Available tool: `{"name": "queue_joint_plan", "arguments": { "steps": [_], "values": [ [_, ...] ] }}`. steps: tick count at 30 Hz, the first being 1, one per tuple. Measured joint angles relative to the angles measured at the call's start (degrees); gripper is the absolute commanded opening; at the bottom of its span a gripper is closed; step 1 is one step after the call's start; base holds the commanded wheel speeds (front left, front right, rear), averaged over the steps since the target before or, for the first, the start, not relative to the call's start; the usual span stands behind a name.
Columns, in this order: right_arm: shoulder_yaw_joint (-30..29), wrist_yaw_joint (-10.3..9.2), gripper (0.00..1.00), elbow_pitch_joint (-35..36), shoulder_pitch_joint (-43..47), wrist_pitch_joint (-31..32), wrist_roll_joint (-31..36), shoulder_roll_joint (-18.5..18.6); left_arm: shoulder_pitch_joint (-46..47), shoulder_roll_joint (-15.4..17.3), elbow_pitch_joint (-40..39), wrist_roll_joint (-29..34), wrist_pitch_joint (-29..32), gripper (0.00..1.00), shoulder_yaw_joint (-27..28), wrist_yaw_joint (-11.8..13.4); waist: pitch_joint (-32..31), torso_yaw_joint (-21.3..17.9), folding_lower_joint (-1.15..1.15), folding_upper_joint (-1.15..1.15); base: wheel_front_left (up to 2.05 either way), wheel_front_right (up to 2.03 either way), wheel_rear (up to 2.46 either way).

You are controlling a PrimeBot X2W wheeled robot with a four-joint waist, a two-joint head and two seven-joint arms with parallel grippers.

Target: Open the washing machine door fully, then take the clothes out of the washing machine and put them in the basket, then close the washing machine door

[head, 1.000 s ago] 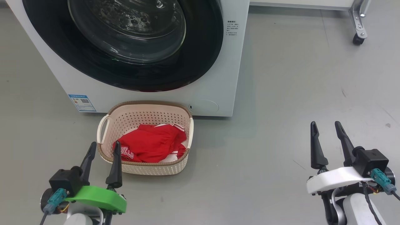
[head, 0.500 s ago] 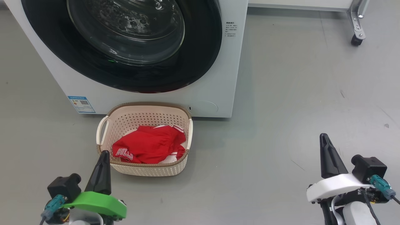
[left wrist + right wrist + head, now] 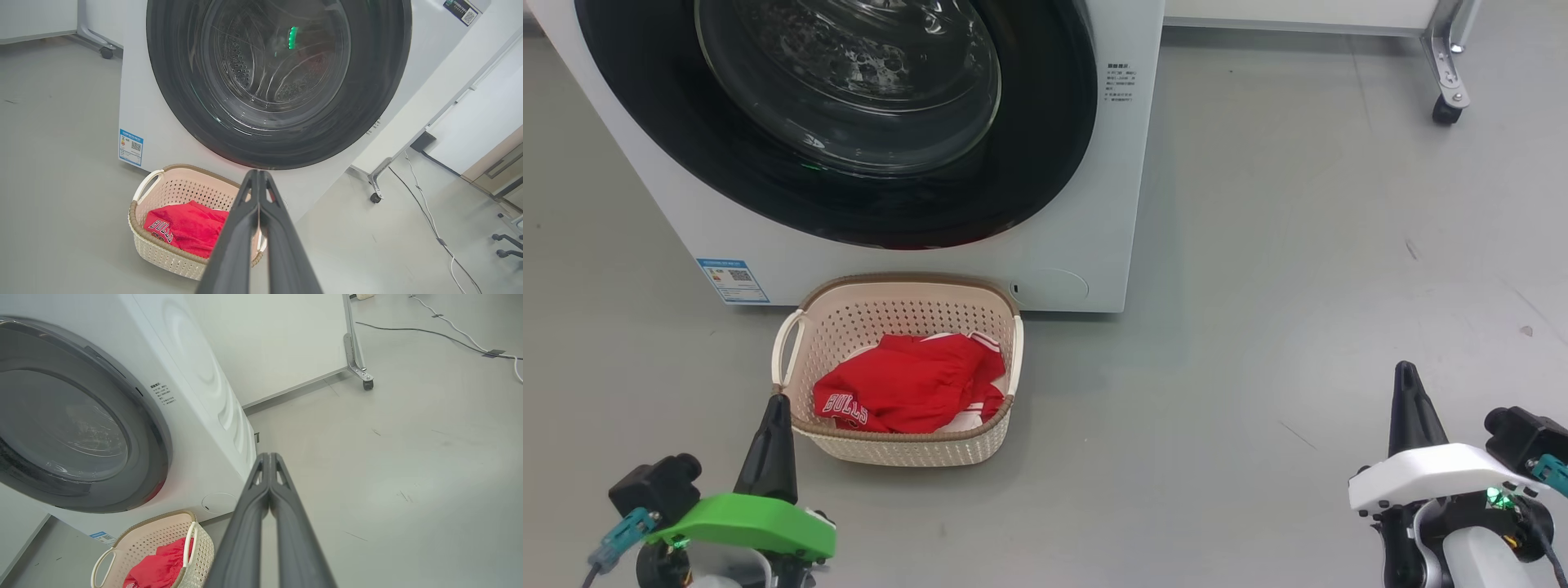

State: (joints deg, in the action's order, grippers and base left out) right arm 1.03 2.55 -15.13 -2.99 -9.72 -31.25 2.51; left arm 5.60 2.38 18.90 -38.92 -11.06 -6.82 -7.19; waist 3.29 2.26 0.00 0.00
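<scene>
The washing machine stands ahead with its black-rimmed glass door flat against the front, shut; the door and door look the same from the wrists. Red clothes with "BULLS" lettering lie in the cream basket on the floor in front of the machine. My left gripper hangs low beside the basket's front left corner, fingers pressed together, holding nothing. Far to the right, my right gripper is also shut and empty, its fingers touching.
Grey floor spreads wide to the right of the machine. A white panel on a metal leg with a caster stands at the back right. Cables trail on the floor beyond the machine's side.
Both grippers went from open to shut and dropped lower in the head view. The camera shifted slightly; the basket and clothes stayed put.
</scene>
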Motion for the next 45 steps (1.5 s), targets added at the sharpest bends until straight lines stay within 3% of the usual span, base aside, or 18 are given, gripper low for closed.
{"name": "queue_joint_plan", "arguments": {
  "steps": [45],
  "values": [
    [-5.34, 2.43, 0.00, -0.42, -0.15, 9.50, -33.62, -0.22, -0.02, 0.02, -1.56, -30.62, 9.33, 0.00, 5.64, 0.00, -1.78, -1.31, 0.00, 0.00, 0.00, 0.00, 0.00]
  ]
}}
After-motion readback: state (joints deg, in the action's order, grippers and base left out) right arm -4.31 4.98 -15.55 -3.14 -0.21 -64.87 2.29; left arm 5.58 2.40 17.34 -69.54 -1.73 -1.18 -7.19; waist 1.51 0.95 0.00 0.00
